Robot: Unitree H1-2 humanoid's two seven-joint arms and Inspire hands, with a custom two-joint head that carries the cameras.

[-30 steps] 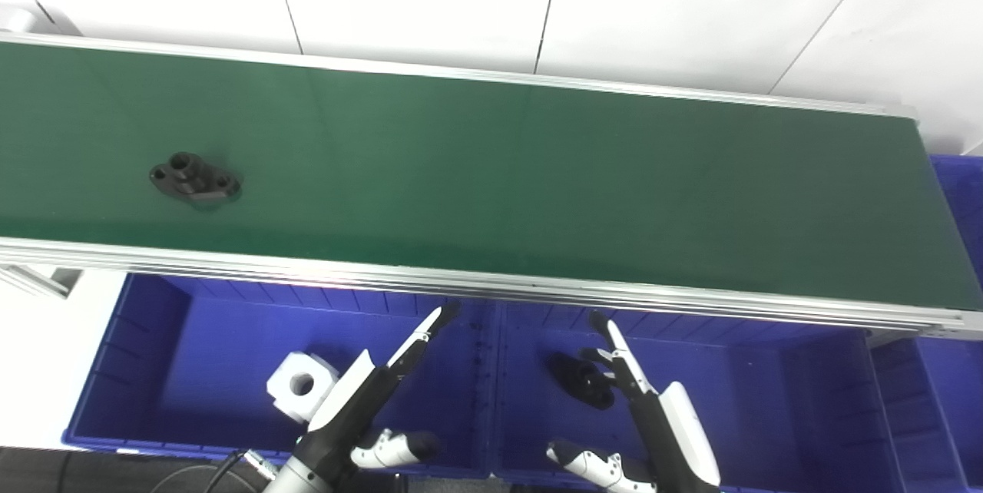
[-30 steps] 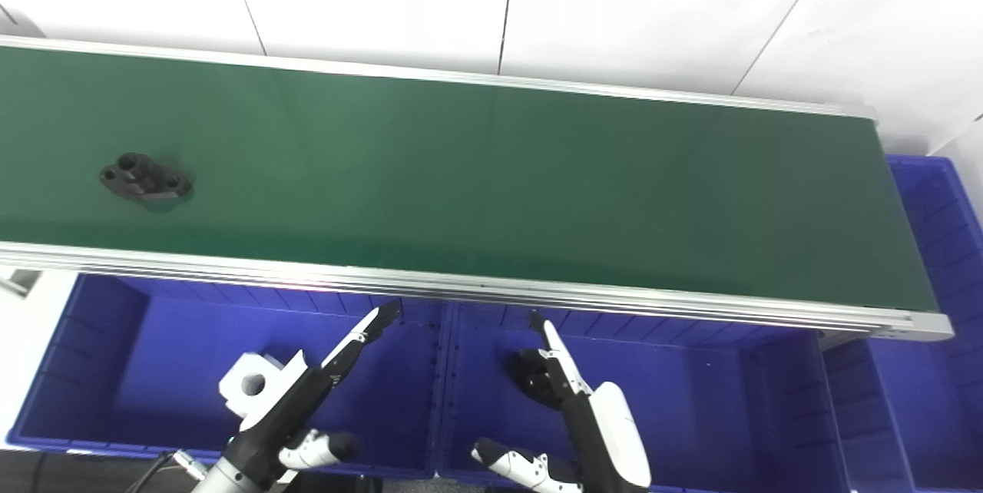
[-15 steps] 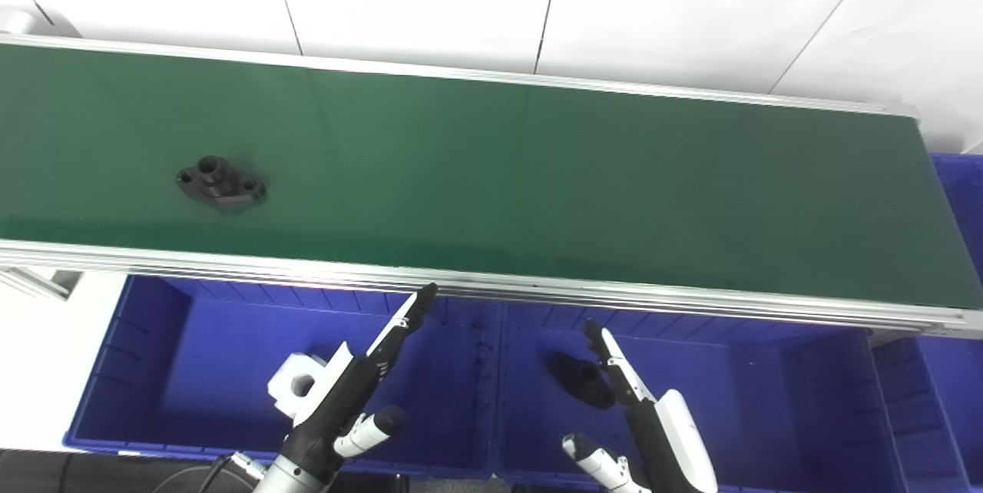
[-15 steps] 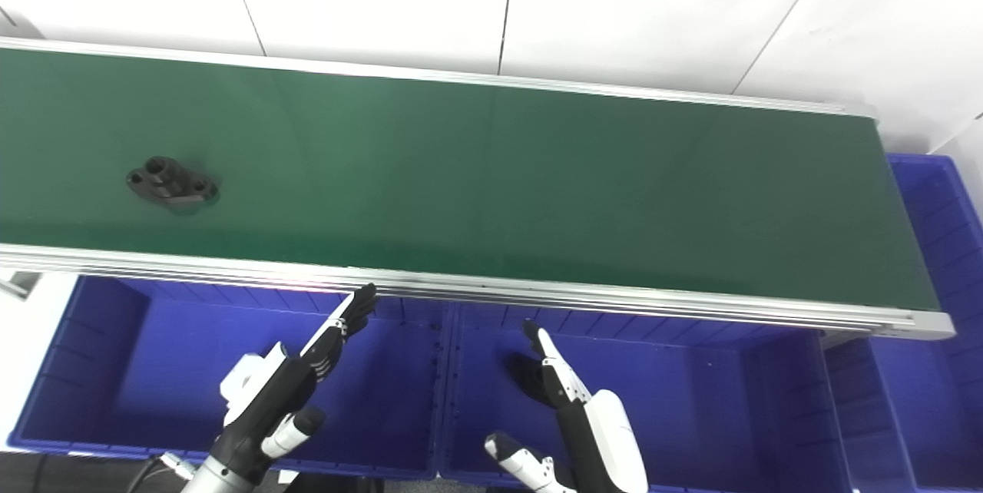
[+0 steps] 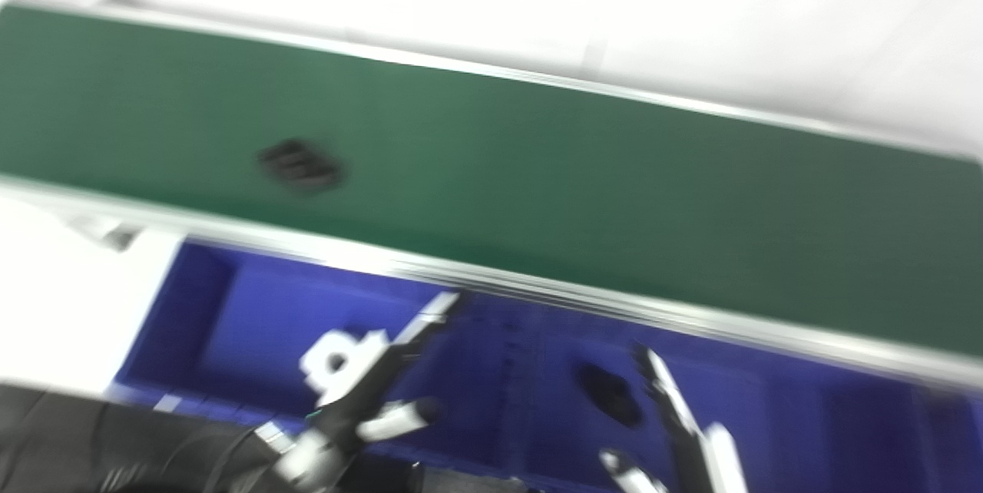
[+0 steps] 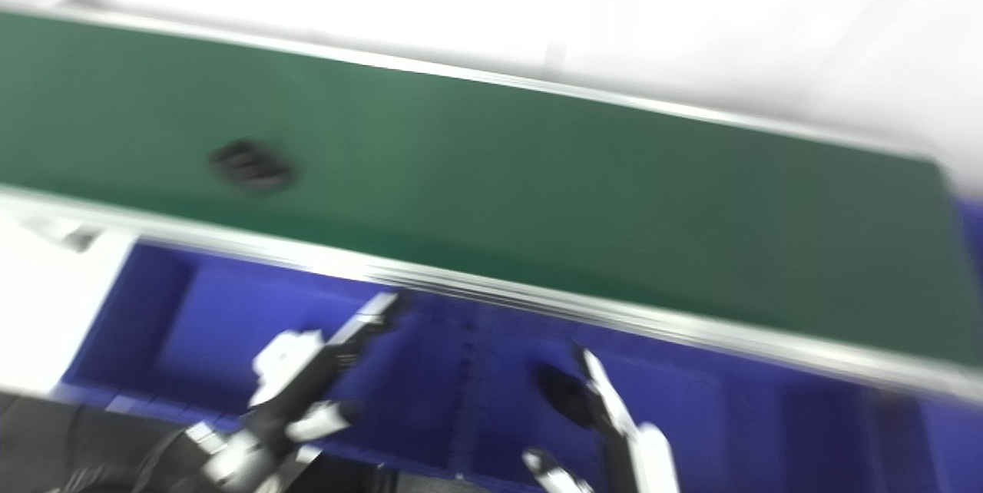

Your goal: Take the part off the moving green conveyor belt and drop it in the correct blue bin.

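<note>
The picture is blurred by camera motion. A black flanged part (image 5: pixel 299 165) lies on the green conveyor belt (image 5: pixel 537 170), left of the middle. My left hand (image 5: pixel 376 385) is open and empty above the left blue bin (image 5: pixel 223 309), next to a white part (image 5: pixel 332 361) in that bin. My right hand (image 5: pixel 676 424) is open and empty above the middle blue bin (image 5: pixel 768 416), just right of a black part (image 5: pixel 610 395) lying in it. Both hands are below the belt's near rail, far from the part on the belt.
The belt's aluminium near rail (image 5: pixel 537 297) runs between the hands and the belt. A white wall rises behind the belt. A white surface (image 5: pixel 69 301) lies left of the bins.
The camera has swung, tilting and blurring the whole picture. The black part has ridden the belt to the right. Both hands stay open over the bins.
</note>
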